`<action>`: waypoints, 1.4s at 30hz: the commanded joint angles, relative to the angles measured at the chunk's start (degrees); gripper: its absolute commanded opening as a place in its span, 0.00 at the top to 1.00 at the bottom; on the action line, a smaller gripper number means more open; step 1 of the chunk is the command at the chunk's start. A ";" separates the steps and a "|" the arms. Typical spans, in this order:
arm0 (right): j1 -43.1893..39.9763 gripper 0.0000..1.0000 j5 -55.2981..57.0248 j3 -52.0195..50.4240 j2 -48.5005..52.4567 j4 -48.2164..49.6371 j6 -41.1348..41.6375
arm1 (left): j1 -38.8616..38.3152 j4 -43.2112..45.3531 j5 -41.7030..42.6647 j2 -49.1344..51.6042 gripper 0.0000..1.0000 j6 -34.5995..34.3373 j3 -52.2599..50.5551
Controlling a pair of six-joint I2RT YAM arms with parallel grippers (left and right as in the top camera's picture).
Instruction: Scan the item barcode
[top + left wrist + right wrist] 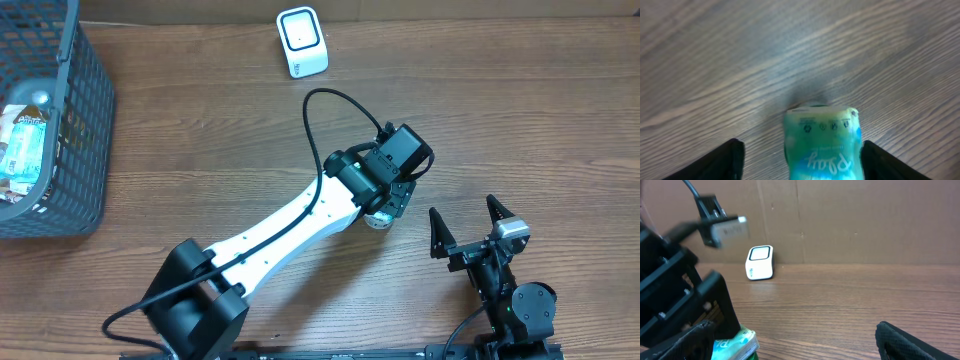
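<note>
Several packets (22, 145) in the mesh basket (85, 130); one green packet (822, 145) outside.

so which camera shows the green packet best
Left wrist: the green-and-blue plastic packet sits centred between the fingers, print visible. Right wrist catches only a corner; overhead shows a sliver under the left arm.

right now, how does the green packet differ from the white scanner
The packet is green with printed lettering and lies flat; the scanner is a white box standing upright. The packet sits between the left gripper's spread fingers; the scanner stands alone farther back. The scanner rests on the wooden table, the packet on a round tub, both outside the basket.
</note>
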 commanded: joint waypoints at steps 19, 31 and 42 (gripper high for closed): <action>-0.07 0.00 0.35 -0.61 -0.15 0.31 -0.22 | 2.43 -1.60 6.43 6.25 0.34 1.07 2.56; -0.07 0.00 0.35 -0.61 -0.15 0.31 -0.22 | 6.62 -3.56 19.54 6.25 0.21 3.21 4.17; -0.07 0.00 0.35 -0.61 -0.15 0.31 -0.22 | 11.85 -4.70 27.15 6.25 0.21 6.71 4.20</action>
